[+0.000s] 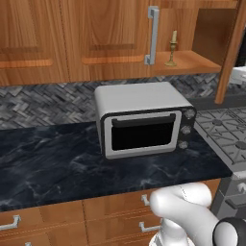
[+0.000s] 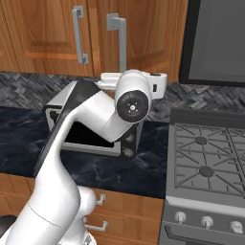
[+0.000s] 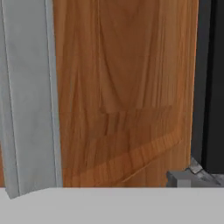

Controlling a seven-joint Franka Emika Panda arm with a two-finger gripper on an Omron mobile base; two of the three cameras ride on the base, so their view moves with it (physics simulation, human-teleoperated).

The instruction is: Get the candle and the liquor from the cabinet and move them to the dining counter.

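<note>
The candle [image 1: 172, 47], a cream stick in a small brass holder, stands on the shelf of the open cabinet [image 1: 190, 62], just right of a long grey bar handle [image 1: 153, 34]. An opened door [image 1: 230, 53] stands at that compartment's right side. The liquor is out of view, and so is the dining counter. My gripper's white hand [image 2: 157, 82] is raised above the toaster oven, close to a reddish-brown door panel [image 3: 127, 87]. A grey handle [image 3: 28, 96] lies at the left of the hand view. One grey fingertip shows at that view's lower right; nothing is held.
A silver toaster oven [image 1: 143, 120] sits on the dark marble counter [image 1: 43, 163] below the cabinets. A gas stove [image 2: 208, 158] stands to the right, with a black panel [image 2: 215, 38] above it. Drawers with small handles [image 1: 14, 222] run beneath the counter.
</note>
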